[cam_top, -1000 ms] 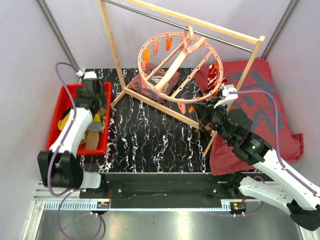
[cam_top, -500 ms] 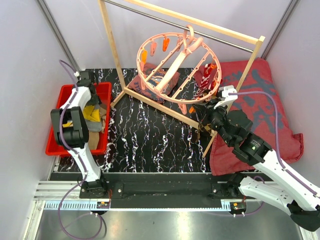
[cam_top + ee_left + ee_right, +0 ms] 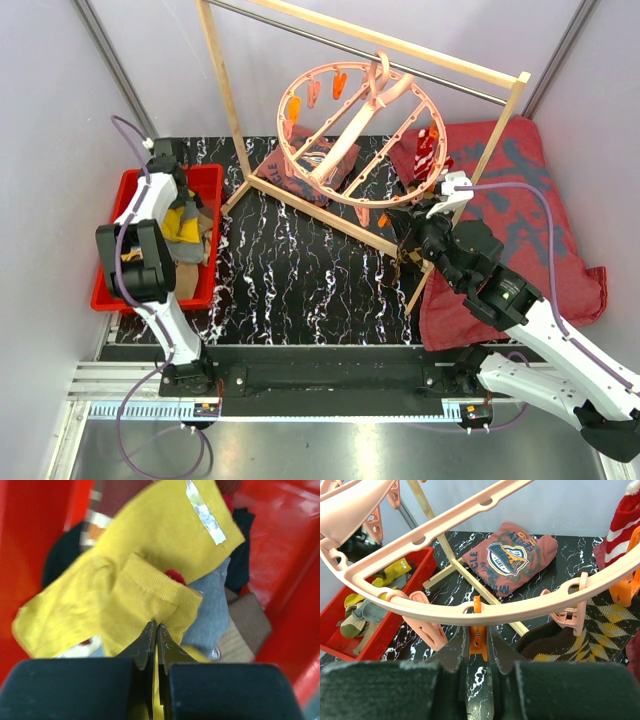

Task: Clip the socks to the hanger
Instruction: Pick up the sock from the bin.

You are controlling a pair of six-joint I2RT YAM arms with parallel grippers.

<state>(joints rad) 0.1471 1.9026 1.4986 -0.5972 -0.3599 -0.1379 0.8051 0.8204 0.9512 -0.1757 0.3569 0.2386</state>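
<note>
My left gripper (image 3: 154,626) is down in the red bin (image 3: 110,240), shut on a fold of the mustard yellow sock (image 3: 150,555). A grey sock (image 3: 212,610) lies under it. The salmon-pink ring hanger (image 3: 345,140) hangs tilted from the wooden rack. My right gripper (image 3: 478,647) is under its near rim (image 3: 470,611), shut on an orange clip (image 3: 478,640) there. A red-white striped sock (image 3: 430,150) is clipped at the hanger's right side. A brown argyle sock (image 3: 600,625) hangs from a pink clip (image 3: 575,612) beside my right fingers.
The wooden frame rack (image 3: 225,100) straddles the black marble mat (image 3: 290,280). A folded salmon T-shirt (image 3: 512,555) lies under the hanger. A large dark-red patterned cloth (image 3: 520,200) covers the right side. More socks (image 3: 365,615) fill the bin.
The left arm reached forward and its gripper dropped into the bin and closed on the yellow sock. The hanger swayed a little. The right gripper kept its hold on the clip.
</note>
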